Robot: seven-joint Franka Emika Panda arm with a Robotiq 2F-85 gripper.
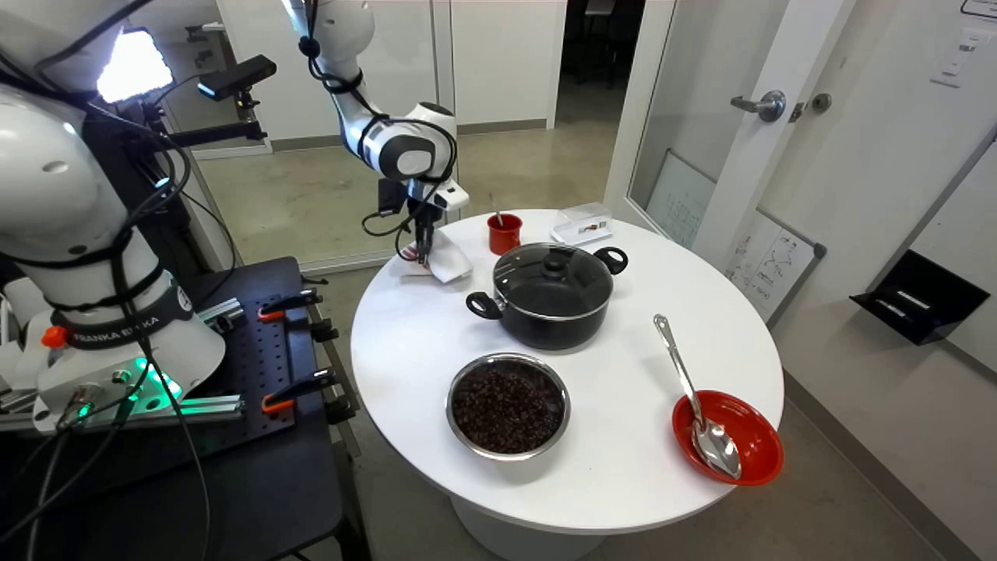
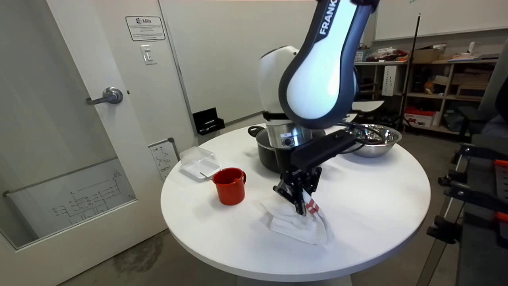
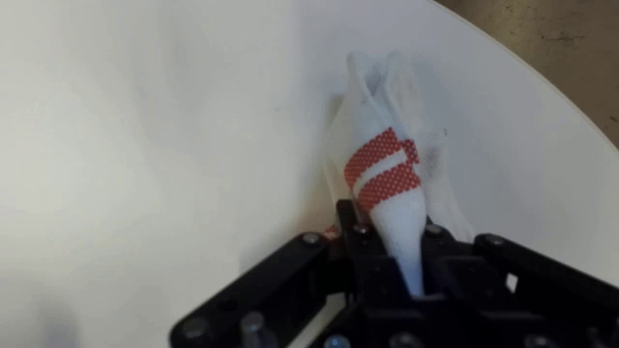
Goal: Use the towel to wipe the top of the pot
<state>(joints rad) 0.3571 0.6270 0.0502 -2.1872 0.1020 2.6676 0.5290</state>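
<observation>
The towel (image 3: 387, 169), white with red stripes, is bunched up between the fingers of my gripper (image 3: 389, 215), which is shut on it. Its loose lower part (image 2: 297, 228) spreads on the white table near the edge. In both exterior views the gripper (image 1: 423, 259) points down, low over the tabletop. The black pot (image 1: 549, 315) stands beside the towel with its dark glass lid (image 1: 530, 273) on and a handle at each side. The arm partly hides the pot (image 2: 265, 153) in an exterior view. Between gripper and pot there is a gap.
A red cup (image 2: 231, 188) with a utensil stands near the towel and pot. Behind it sits a clear plastic box (image 1: 583, 227). A steel bowl (image 2: 375, 151) with dark contents and a red bowl (image 1: 767, 448) holding a large spoon (image 1: 716, 448) are also on the round table (image 1: 405, 374).
</observation>
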